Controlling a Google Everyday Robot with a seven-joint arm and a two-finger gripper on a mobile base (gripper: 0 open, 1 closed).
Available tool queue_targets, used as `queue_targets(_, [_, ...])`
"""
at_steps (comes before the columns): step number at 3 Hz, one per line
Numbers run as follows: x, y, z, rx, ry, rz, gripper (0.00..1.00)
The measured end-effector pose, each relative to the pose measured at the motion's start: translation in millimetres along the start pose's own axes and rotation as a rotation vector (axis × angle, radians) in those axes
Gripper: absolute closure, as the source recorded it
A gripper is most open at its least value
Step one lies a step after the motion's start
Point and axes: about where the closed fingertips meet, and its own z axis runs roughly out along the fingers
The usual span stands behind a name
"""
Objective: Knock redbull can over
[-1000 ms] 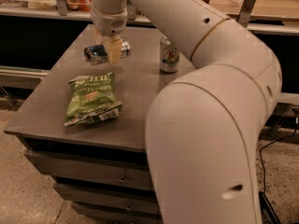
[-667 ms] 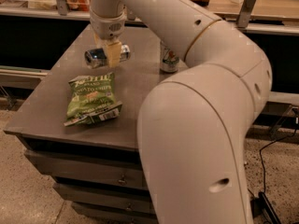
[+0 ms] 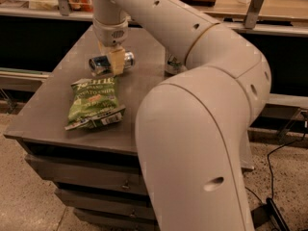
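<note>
In the camera view, the grey metal tabletop [image 3: 50,97] sits above a stack of drawers; the robot's bulky white arm [image 3: 192,129] rises in the foreground over the right side of the table and reaches across to its far-left part. The gripper [image 3: 115,64], a cream-coloured tip under a white wrist, points straight down just above the surface, a little in from the far-left corner; I cannot tell how far open it is, and I cannot tell whether it has hold of anything.

The slim blue-and-silver redbull can [image 3: 99,64] is on its side right at the gripper and touching it, set roughly parallel to the far edge; its blue end shows to the left of the gripper and its silver end to the right, while its middle is hidden behind the tip.

A green crinkled snack bag [image 3: 94,102] lies flat just in front of the can, between it and the front edge, towards the left side; a wider silver-white can [image 3: 172,66] stands upright towards the right side, mostly hidden behind the arm.
</note>
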Motion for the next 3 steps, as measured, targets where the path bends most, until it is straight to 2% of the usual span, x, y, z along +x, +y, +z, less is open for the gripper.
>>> queue_targets(1, [1.5,0.9,1.9,-0.001,0.016,0.018,0.86])
queue_targets(3, [0.7,2.6,-2.0,0.033,0.011,0.017,0.39])
